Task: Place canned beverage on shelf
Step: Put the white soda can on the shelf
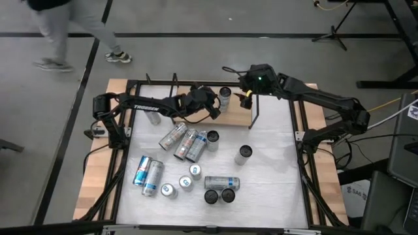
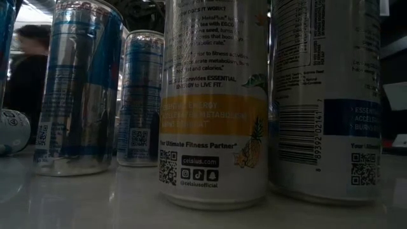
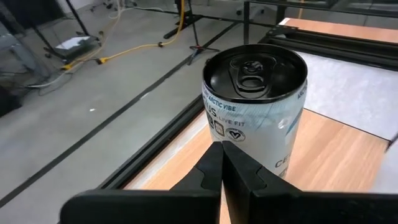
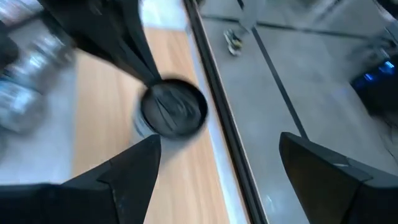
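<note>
Left gripper, jaws closed and empty, sits just before an upright Celsius can standing on the shelf, upper centre of the high view. Right gripper, jaws wide open and empty, hovers above that can. Only the low view shows label print on cans on the counter.

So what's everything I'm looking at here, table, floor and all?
Can on shelf: one, pale with dark top, upright at the table's far edge.
Other cans: over a dozen, silver, blue and white, upright or lying on the white table.
Shelf: one, light wood, black frame.
Person: one, grey trousers, on the floor beyond.
Left gripper: shut, beside the shelf can.
Right gripper: open, hovering near it.
</note>
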Controlling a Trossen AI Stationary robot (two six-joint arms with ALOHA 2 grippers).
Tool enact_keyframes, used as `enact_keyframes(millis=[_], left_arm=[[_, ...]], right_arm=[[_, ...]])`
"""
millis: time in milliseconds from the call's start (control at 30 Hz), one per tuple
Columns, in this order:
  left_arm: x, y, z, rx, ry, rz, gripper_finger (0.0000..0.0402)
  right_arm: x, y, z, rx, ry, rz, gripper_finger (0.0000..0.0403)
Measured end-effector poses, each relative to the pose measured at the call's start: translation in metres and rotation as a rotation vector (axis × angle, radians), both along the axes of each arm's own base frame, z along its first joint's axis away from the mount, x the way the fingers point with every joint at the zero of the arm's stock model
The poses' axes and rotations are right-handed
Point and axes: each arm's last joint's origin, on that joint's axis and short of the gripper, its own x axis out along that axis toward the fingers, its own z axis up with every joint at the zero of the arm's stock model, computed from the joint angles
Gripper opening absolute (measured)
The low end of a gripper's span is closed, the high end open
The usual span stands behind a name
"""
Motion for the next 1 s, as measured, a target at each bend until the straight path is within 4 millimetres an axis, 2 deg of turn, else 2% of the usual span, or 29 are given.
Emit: enact_keyframes(millis=[100, 300, 700, 1000], left_arm=[[0.001, -0.004, 0.0, 0.007, 0.002, 0.005, 0.0], [0.004, -0.014, 0.0, 0.008, 0.002, -0.021, 0.0], [0.007, -0.028, 0.0, 0.007, 0.001, -0.058, 0.0], [0.007, -0.029, 0.0, 0.004, -0.002, -0.06, 0.0]], right_arm=[[0.002, 0.001, 0.008, 0.009, -0.045, 0.068, 0.0321], [0.006, 0.003, 0.01, 0.034, -0.099, 0.162, 0.0321], [0.028, -0.008, -0.013, 0.059, -0.077, 0.175, 0.0321], [0.036, -0.014, -0.026, 0.08, -0.046, 0.169, 0.0321]])
